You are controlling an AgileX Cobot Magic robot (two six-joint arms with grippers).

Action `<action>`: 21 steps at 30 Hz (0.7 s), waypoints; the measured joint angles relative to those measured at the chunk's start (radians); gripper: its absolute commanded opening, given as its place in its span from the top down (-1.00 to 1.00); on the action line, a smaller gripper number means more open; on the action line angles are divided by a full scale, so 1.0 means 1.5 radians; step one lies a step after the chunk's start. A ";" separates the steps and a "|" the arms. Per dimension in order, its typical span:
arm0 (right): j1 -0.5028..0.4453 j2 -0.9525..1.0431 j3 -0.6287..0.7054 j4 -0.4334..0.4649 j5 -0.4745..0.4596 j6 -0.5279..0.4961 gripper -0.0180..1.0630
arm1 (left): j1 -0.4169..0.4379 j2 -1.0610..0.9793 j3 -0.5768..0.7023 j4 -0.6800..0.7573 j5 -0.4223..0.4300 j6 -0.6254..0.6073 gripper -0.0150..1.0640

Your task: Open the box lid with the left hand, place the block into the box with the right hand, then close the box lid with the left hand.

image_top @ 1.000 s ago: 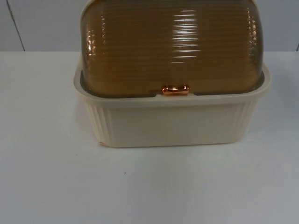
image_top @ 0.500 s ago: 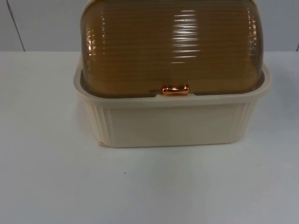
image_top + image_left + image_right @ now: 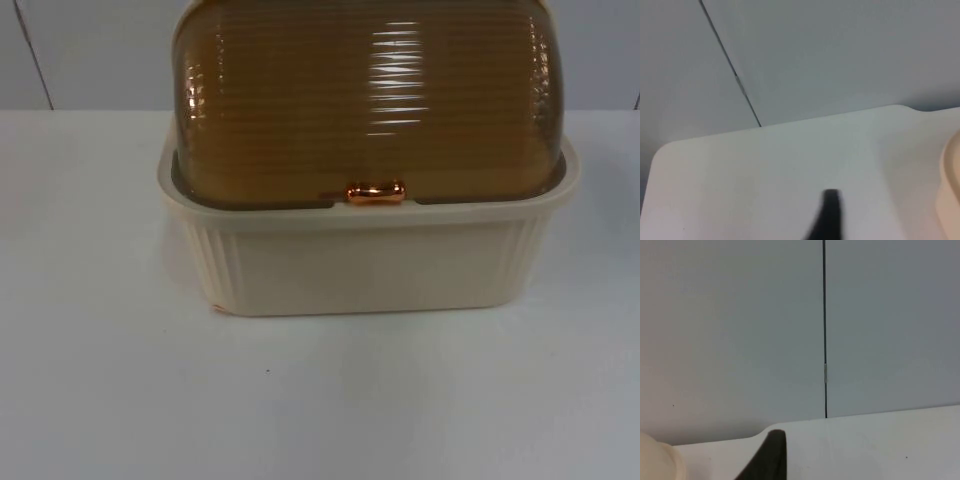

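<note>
One cream box (image 3: 370, 262) stands on the white table (image 3: 100, 380), carrying one closed amber lid (image 3: 368, 95) with one copper handle (image 3: 376, 192) at its front edge.

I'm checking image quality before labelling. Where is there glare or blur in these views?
Top view: bright striped glare on the brown ribbed lid and a highlight on its copper handle; soft shadow under the cream box. Left wrist view: the black fingertip and box edge are blurred. Right wrist view: the fingertip is soft too.
</note>
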 measured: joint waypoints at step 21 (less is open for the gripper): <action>0.000 0.000 0.000 0.000 0.000 0.000 -0.91 | -0.001 0.000 0.000 0.002 0.013 -0.024 -0.98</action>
